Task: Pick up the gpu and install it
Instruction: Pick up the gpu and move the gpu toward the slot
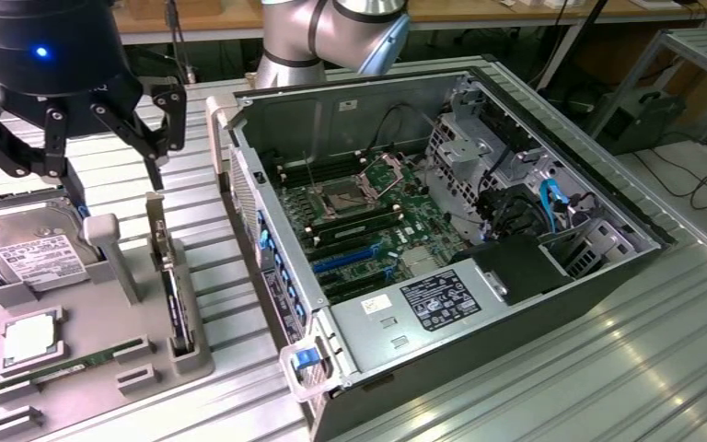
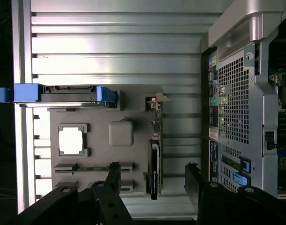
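While gripper [image 1: 114,195] hung above gray tray [image 1: 96,368], jaws stood spread wide, gripping nothing. Gpu [image 1: 172,295] stood on edge in slot along tray side nearest computer case [image 1: 366,101], untouched. Wrist view: fingers [image 2: 113,180] flanked gpu, clear room each side. Bare strip of slatted table [image 1: 225,276] separated tray from case. Hard drive [image 1: 28,247] upright at tray's opposite side.

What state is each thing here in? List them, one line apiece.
Black two-fingered claw: open, over the card, holding nothing.
Thin dark gpu card with a pale bracket: standing on edge in the grey tray, not yet picked up.
Silver labelled hard drive: standing on edge in its tray slot.
Grey computer case: lying on its side, panel off, board exposed.
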Tool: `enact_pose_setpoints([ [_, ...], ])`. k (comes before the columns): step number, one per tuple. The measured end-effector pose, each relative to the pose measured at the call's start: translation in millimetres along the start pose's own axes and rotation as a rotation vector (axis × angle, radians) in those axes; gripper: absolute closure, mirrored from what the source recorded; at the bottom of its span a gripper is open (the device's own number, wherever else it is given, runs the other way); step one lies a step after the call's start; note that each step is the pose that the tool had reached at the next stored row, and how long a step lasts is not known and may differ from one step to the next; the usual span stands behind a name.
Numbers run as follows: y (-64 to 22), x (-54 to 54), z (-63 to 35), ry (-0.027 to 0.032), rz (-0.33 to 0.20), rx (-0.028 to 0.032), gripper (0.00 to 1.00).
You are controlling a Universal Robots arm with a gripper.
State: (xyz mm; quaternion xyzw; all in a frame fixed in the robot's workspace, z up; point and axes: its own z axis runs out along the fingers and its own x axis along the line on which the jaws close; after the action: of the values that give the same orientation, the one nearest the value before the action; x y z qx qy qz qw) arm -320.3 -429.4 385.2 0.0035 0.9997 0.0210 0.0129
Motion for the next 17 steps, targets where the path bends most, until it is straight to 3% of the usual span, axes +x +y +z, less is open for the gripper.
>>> enact_pose_setpoints([
  [17,-1.6,0.4,16.5,0.0,0.0,-0.0055,0.34],
])
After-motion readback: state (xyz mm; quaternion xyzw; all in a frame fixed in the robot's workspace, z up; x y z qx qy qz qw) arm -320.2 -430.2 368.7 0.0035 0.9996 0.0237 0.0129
